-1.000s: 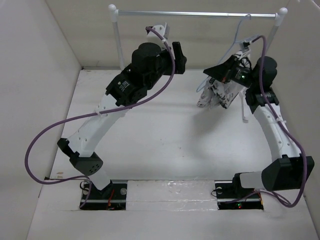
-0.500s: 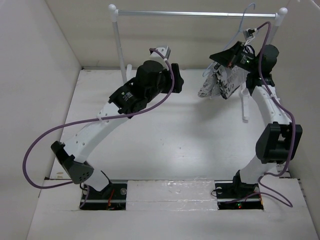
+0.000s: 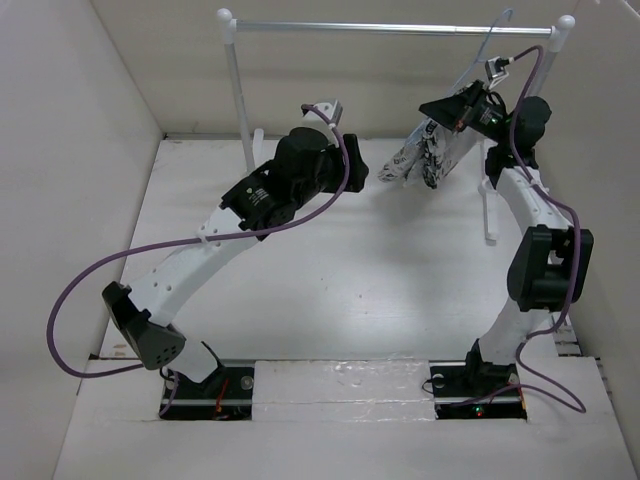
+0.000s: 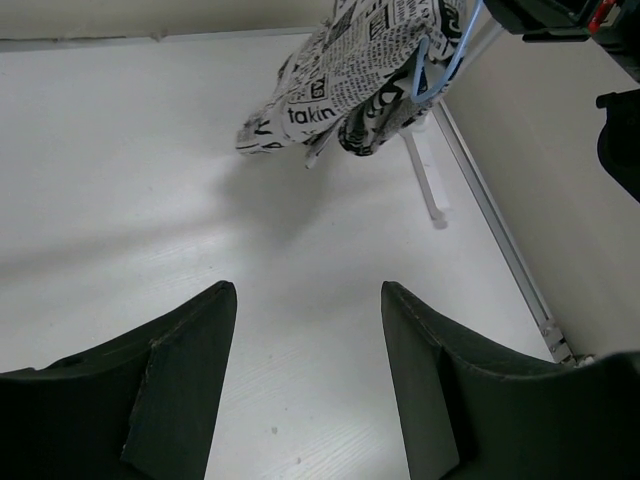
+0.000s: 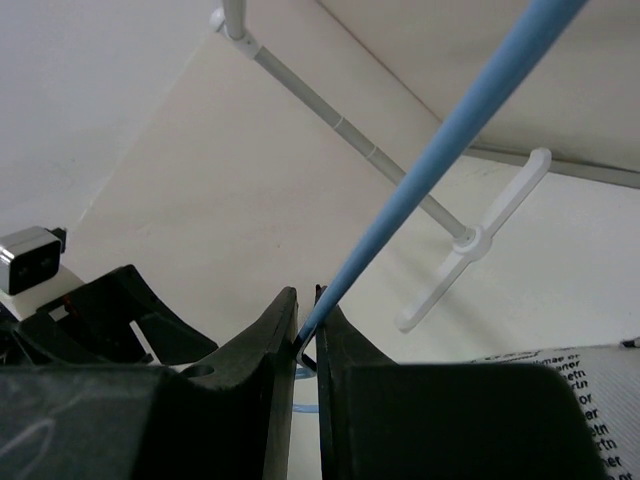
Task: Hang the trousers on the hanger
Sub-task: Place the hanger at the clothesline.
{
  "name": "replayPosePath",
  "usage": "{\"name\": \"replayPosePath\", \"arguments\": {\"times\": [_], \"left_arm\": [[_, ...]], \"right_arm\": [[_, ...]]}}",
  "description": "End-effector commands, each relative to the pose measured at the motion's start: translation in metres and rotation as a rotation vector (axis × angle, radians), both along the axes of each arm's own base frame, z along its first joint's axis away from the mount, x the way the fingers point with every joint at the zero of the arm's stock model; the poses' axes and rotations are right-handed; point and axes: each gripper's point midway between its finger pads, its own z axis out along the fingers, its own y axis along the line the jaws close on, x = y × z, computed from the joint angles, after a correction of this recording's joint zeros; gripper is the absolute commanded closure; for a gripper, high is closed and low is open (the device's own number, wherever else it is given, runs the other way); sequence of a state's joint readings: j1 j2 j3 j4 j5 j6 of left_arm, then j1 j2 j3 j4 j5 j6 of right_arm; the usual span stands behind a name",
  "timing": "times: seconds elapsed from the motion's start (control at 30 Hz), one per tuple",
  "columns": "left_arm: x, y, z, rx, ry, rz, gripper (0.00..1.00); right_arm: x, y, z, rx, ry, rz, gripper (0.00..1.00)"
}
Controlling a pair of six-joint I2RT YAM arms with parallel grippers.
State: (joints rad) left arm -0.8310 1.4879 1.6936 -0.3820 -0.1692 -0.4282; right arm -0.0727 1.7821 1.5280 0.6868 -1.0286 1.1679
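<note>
The hanger (image 5: 441,148) sits between the fingers of the right end effector (image 5: 307,312). The trousers (image 3: 426,156) are draped on it just below and left of that end effector, above the worktop (image 3: 330,275). They hang ahead and right of the left end effector (image 4: 308,292), apart from it, and the rack (image 3: 390,28) stands behind both.

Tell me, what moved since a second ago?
The right gripper, shut on the thin pale blue wire hanger, carried it and the newspaper-print white trousers hanging on it toward the silver rail of the white-posted rack. The open, empty left gripper moved down toward the worktop. The rack stayed put.
</note>
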Motion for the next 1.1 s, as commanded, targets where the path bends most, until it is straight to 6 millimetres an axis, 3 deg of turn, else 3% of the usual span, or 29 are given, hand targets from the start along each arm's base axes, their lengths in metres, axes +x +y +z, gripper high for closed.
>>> {"name": "replayPosePath", "arguments": {"times": [0.0,0.33,0.5,0.6,0.63,0.67,0.83,0.87,0.9,0.97,1.0,1.03,1.07], "left_arm": [[-0.005,0.002,0.019,-0.059,-0.035,-0.006,0.45],[-0.003,-0.002,0.011,-0.049,-0.018,-0.009,0.45],[-0.003,-0.003,0.007,-0.045,-0.009,-0.01,0.46],[-0.002,-0.003,0.007,-0.044,-0.01,-0.008,0.46],[-0.002,-0.003,0.007,-0.043,-0.009,-0.007,0.45],[-0.002,-0.002,0.007,-0.042,-0.012,-0.004,0.45],[0.0,0.0,0.012,-0.042,-0.024,0.004,0.43],[0.0,0.0,0.013,-0.043,-0.029,0.008,0.43],[0.0,0.001,0.013,-0.04,-0.028,0.009,0.42],[0.001,0.003,0.016,-0.039,-0.035,0.018,0.4],[0.002,0.004,0.017,-0.033,-0.039,0.021,0.38],[0.002,0.006,0.021,-0.035,-0.049,0.031,0.36],[0.003,0.009,0.024,-0.033,-0.059,0.041,0.32]], "right_arm": [[-0.021,-0.017,0.052,-0.001,-0.306,-0.043,1.0],[-0.014,-0.046,0.025,0.01,-0.248,-0.105,1.0],[-0.014,-0.046,0.011,0.017,-0.225,-0.104,1.0],[-0.015,-0.05,0.007,0.015,-0.216,-0.119,0.67],[-0.015,-0.054,0.006,0.012,-0.211,-0.13,0.12],[-0.016,-0.054,0.006,-0.001,-0.21,-0.134,0.0],[-0.019,-0.068,0.01,-0.067,-0.2,-0.202,0.0],[-0.015,-0.074,0.003,-0.103,-0.177,-0.232,0.0],[-0.022,-0.074,0.012,-0.127,-0.197,-0.249,0.0],[-0.018,-0.093,0.003,-0.203,-0.142,-0.343,0.0],[-0.026,-0.099,0.011,-0.245,-0.158,-0.387,0.0],[-0.022,-0.109,0.009,-0.28,-0.129,-0.468,0.0],[-0.023,-0.139,0.003,-0.429,-0.127,-0.617,0.0]]}}
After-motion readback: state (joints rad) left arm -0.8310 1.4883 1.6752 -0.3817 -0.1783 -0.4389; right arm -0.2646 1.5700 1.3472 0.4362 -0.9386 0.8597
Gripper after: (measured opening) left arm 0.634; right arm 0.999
